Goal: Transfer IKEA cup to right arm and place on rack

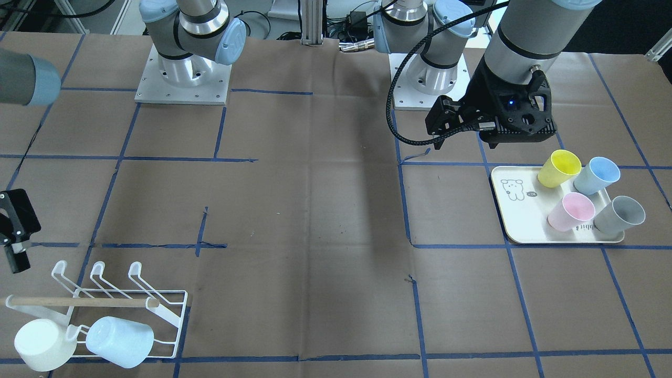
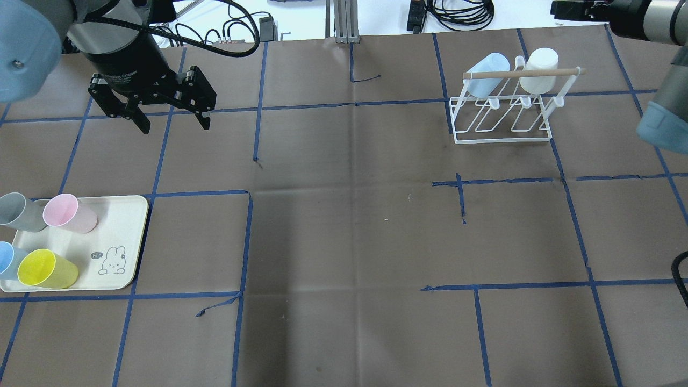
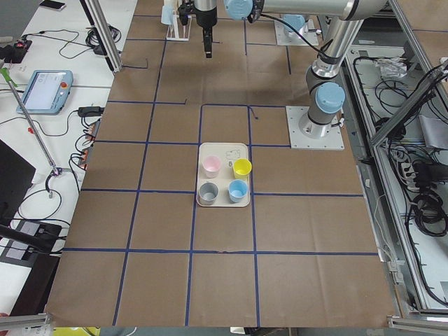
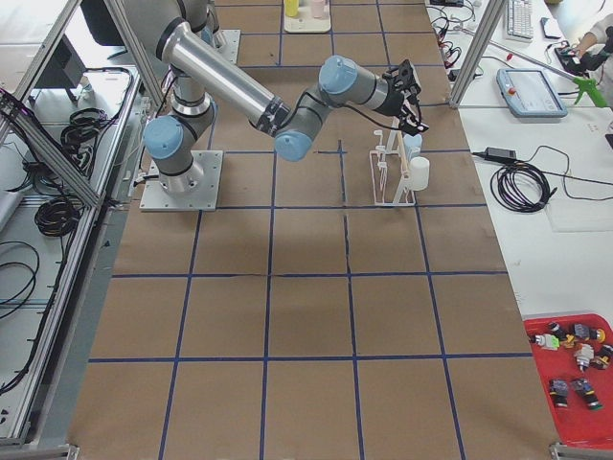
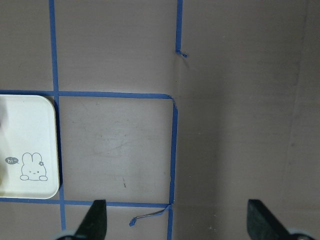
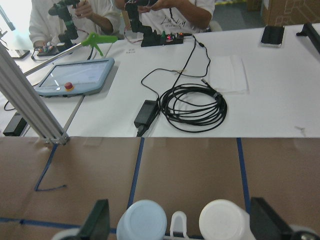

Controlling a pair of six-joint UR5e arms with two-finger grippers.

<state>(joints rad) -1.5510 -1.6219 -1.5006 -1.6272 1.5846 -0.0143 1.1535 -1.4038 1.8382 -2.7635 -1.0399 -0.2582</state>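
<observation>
Four cups lie on the cream bunny tray [image 2: 123,236]: yellow [image 2: 45,269], pink [image 2: 70,213], grey [image 2: 19,211] and blue [image 2: 8,260]. My left gripper [image 2: 175,127] is open and empty, in the air beyond the tray and apart from the cups; its wrist view shows only the tray's corner [image 5: 25,130]. The white wire rack [image 2: 502,126] holds a light-blue cup [image 2: 486,72] and a white cup [image 2: 540,70]. My right gripper [image 6: 180,222] is open and empty, just behind and above these two cups [image 6: 145,220].
Brown paper with blue tape lines covers the table. Beyond the table's far edge is a white bench with a coiled cable [image 6: 192,107], a teach pendant [image 6: 75,77] and seated operators. Both arm bases [image 1: 181,79] stand at the robot's side.
</observation>
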